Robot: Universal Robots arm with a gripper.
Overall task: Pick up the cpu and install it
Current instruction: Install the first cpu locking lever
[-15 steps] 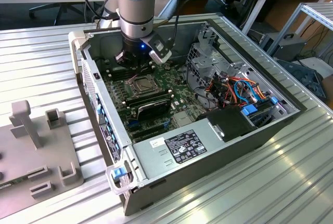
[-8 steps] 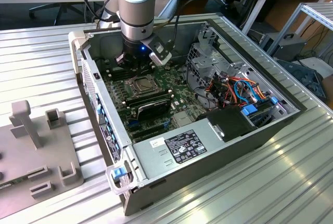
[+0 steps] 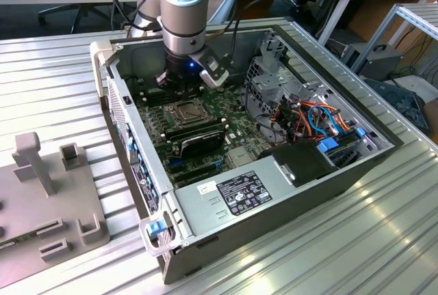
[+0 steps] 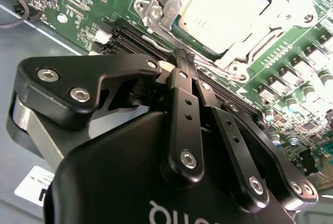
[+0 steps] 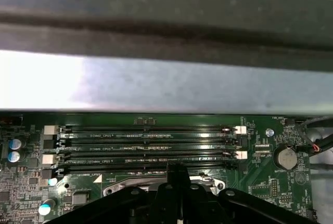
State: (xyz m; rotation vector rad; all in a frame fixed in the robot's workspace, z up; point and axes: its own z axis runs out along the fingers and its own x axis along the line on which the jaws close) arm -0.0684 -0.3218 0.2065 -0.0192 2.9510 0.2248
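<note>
Silver-grey cpu (image 4: 223,5) sits in the metal socket frame (image 4: 165,1) on the green mobo (image 4: 88,11). Gripper (image 4: 181,58) is pinched closed w/ nothing btwn its tips, over black RAM slots (image 5: 145,146) just beside the socket, inside the PC case (image 3: 294,202).

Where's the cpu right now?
In the second wrist view the cpu lies inside the socket frame, beside the memory slots, close to the gripper.

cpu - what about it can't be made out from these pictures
Second wrist view: glare washes out the top of the cpu, the picture's edge cuts it off, and the socket frame covers its rim.
First wrist view: the shut gripper hides most of the socket frame.
Exterior view: the socket frame is too small to tell whether the cpu is seated.
</note>
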